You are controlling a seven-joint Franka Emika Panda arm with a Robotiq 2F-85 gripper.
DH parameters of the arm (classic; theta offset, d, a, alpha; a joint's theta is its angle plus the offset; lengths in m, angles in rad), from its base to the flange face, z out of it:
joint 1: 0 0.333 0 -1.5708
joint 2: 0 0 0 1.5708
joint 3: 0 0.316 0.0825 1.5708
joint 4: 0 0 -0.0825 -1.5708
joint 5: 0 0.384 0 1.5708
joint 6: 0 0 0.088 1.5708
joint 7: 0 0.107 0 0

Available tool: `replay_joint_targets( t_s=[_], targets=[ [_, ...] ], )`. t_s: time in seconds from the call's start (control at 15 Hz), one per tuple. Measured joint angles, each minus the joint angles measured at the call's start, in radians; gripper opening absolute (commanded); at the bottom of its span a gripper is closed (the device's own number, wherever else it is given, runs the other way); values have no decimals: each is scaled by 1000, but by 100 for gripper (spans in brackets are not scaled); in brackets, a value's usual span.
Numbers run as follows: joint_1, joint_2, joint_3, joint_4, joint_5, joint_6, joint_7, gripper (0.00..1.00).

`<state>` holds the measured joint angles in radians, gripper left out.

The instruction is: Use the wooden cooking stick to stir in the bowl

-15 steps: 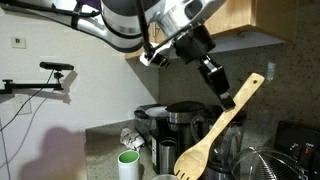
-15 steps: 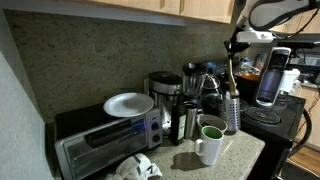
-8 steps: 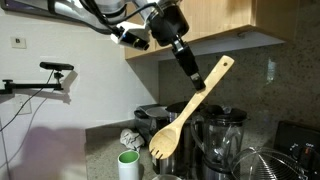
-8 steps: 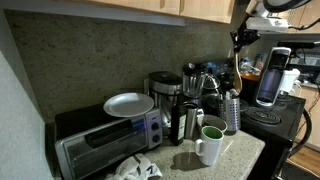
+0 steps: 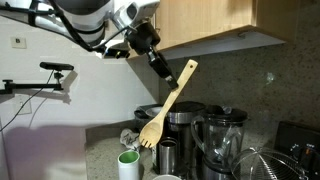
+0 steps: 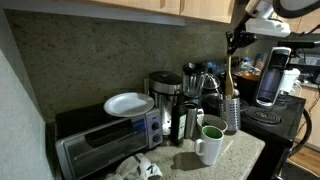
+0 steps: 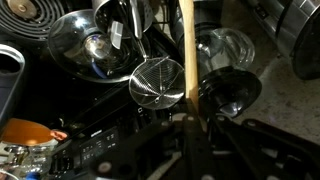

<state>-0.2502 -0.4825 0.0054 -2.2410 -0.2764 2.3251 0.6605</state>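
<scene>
Kitchen counter below; tool apparently clamps the wooden cooking stick aloft, tilted; labels unreadable

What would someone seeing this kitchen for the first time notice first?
The wooden cooking stick stands out, held tilted in mid-air by the pincer with its paddle end down. Next comes the white plate resting on top of the toaster oven.

Glossy white rounded arm, black joint bands, slim black claw
</scene>
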Motion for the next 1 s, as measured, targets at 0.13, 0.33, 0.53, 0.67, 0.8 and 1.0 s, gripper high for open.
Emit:
replay_joint_targets(
  t_s=[0.13,0.33,0.53,0.67,0.8,1.0],
  targets=[
    [-5,-10,23,-71,-16,104,41,7],
    [-35,-9,53,-169,-66,263,113,7],
    [-111,0,94,-246,-137,420,184,7],
    [-179,8,135,-281,-192,506,227,7],
    [-239,15,175,-305,-261,565,278,7],
    [-311,26,234,-329,-341,606,350,7]
  ],
)
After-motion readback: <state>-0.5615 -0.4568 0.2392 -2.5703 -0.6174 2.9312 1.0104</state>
